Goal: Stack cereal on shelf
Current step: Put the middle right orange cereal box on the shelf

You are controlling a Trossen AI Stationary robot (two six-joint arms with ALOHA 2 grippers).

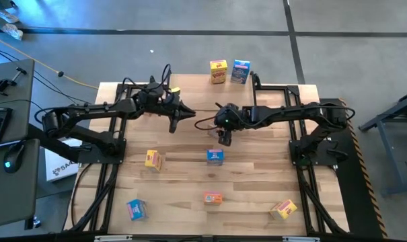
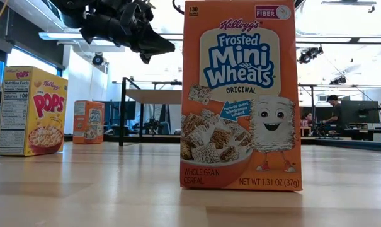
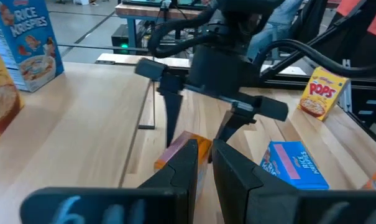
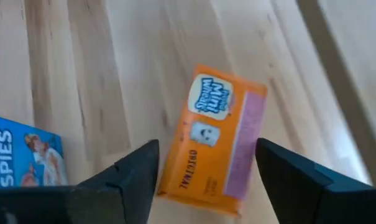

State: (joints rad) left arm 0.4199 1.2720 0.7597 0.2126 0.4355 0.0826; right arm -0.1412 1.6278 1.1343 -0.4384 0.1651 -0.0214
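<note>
An orange cereal box stands upright on the wood. My right gripper hangs open over it, pointing steeply down, one finger on either side; no touch shows. From the left wrist view this gripper stands over the same box. My left gripper is shut on nothing and points level toward the right gripper. A yellow box and a blue box stand upright at the far edge. The shelf shows far back in the low view.
Loose boxes lie nearer: yellow, blue, orange, blue, yellow. The orange one stands upright and fills the low view. Black arm frames run along both table sides.
</note>
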